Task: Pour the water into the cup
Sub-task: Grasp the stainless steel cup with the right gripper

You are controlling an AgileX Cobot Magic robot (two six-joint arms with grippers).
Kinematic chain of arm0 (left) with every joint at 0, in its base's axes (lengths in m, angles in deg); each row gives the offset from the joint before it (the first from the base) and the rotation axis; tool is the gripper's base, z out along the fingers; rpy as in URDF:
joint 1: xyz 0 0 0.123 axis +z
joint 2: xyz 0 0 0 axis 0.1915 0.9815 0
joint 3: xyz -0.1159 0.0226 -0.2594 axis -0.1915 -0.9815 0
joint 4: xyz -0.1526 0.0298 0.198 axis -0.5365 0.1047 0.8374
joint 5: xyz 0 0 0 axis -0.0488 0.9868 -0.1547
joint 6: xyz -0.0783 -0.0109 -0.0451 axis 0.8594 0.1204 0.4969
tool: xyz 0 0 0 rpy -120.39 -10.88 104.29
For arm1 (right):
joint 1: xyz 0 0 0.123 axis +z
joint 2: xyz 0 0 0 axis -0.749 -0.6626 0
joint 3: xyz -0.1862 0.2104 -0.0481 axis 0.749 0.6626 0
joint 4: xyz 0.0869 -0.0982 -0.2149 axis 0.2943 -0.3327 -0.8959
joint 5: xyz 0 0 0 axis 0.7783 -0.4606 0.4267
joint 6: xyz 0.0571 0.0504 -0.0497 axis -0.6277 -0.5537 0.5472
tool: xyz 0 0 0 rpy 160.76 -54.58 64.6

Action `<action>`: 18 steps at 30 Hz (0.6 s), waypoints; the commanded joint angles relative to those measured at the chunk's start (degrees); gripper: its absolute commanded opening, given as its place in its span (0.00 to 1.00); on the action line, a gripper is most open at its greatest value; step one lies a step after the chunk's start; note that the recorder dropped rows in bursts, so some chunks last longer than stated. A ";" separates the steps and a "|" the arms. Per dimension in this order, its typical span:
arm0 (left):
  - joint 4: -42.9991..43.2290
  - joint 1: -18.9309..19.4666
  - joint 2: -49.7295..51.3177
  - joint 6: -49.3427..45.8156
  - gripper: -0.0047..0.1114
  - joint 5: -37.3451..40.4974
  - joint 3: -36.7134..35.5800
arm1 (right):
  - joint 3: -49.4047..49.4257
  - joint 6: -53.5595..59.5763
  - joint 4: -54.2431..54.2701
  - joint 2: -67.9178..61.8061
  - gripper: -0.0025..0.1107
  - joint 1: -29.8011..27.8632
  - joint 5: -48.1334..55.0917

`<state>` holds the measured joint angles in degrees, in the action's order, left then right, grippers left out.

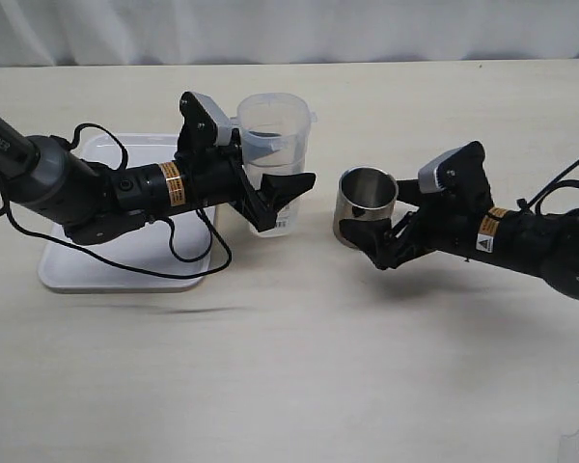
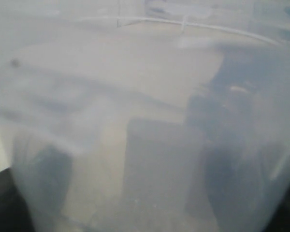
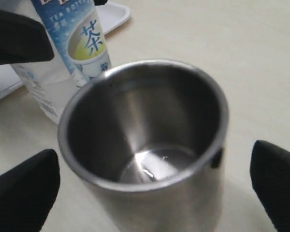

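**Steel cup stands mouth-up between spread right jaws**

At the far left a white tray (image 1: 68, 265) lies on the pale table (image 1: 299, 367). The left arm (image 1: 48, 178), marked "PiPER", reaches over it towards the middle. The left gripper (image 1: 285, 198) is clamped across the lower wall of a translucent plastic container (image 1: 275, 130), which stands upright with its mouth up. The left wrist view shows mostly that cloudy wall. The container carries a blue-and-white label (image 3: 82, 41) that reads "TEA BOTTLE" beside a large 茶 character.

Just to the right, apart from the container, the brushed stainless-steel cup (image 1: 365, 204) sits on the table. Its long axis is about vertical and its open mouth points up. In its dark bottom the water (image 3: 154, 166) shows as a small, shiny puddle.

The right gripper (image 1: 372, 231) comes in from the right and straddles the cup, jaws spread wide. In the right wrist view each black finger (image 3: 24, 188) stands clear of the cup's wall, one on either side. A warning-triangle sticker (image 1: 485, 243) marks the right arm.
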<state>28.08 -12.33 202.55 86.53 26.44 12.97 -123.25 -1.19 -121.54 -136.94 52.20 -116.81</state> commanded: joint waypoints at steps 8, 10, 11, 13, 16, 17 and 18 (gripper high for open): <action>-1.12 -0.03 0.08 0.37 0.04 -2.92 0.27 | -3.31 1.97 2.20 -2.37 0.92 2.39 -0.74; -1.24 -0.03 0.08 0.37 0.04 -2.62 0.27 | -3.31 1.97 2.20 -2.37 0.92 2.39 -0.74; -1.35 -0.03 0.08 0.37 0.04 -2.28 0.27 | -3.31 1.97 2.20 -2.37 0.90 2.39 -0.74; -1.74 -0.03 0.08 0.27 0.04 -1.71 0.27 | -3.31 1.97 2.20 -2.37 0.84 2.39 -0.74; -1.74 -0.03 0.08 0.27 0.04 -1.32 0.27 | -3.31 1.97 2.20 -2.37 0.68 2.39 -0.74; -1.74 -0.03 0.08 0.27 0.04 -1.18 0.27 | -3.31 1.97 2.20 -2.37 0.64 2.39 -0.74; -1.74 -0.03 0.08 0.27 0.04 -1.18 0.27 | -3.31 1.97 1.88 -2.37 0.58 2.39 -0.50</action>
<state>27.36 -12.33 202.55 86.53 26.65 12.97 -126.40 0.34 -119.36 -139.21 54.50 -117.03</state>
